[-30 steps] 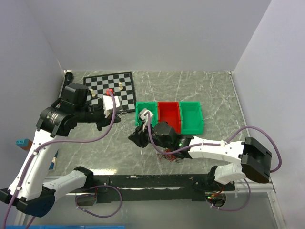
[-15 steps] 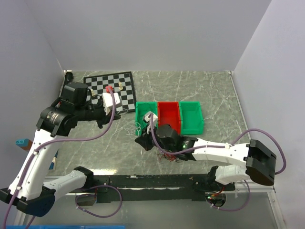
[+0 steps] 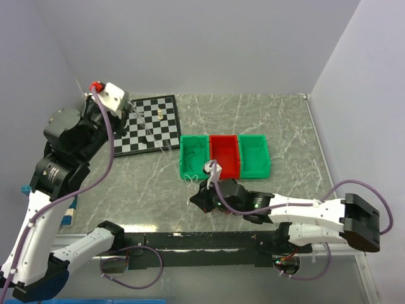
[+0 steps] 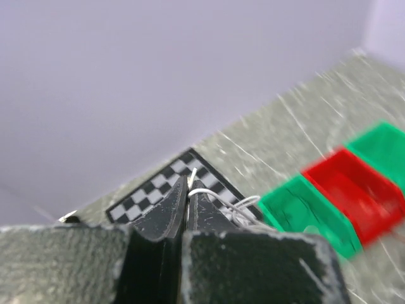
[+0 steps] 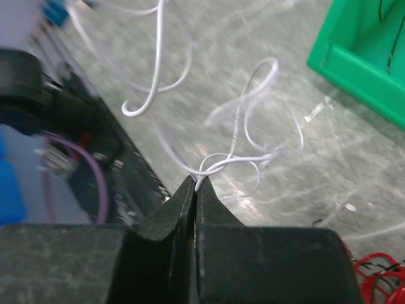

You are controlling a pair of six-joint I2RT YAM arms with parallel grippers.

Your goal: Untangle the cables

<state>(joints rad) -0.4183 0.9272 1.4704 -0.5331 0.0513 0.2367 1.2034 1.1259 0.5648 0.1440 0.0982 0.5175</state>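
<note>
Jaws of the left gripper (image 4: 188,183) are pinched shut on a thin white wire (image 4: 209,190), held high above the chessboard (image 3: 152,123). Right gripper (image 5: 194,183) sits low over the tabletop (image 3: 285,120), near the green bin (image 5: 367,44), its jaws closed on a loopy white strand (image 5: 234,161). Red tangle (image 5: 380,278) lies on the tabletop beside that gripper, mostly hidden under the arm from above

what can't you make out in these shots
Red tangle: cut off by the right wrist view's corner; mostly under the right arm in the top view.
White wire: too thin to trace in the top view.
Chess pieces: too small, top view.
Bins: blurred, left wrist view.
</note>
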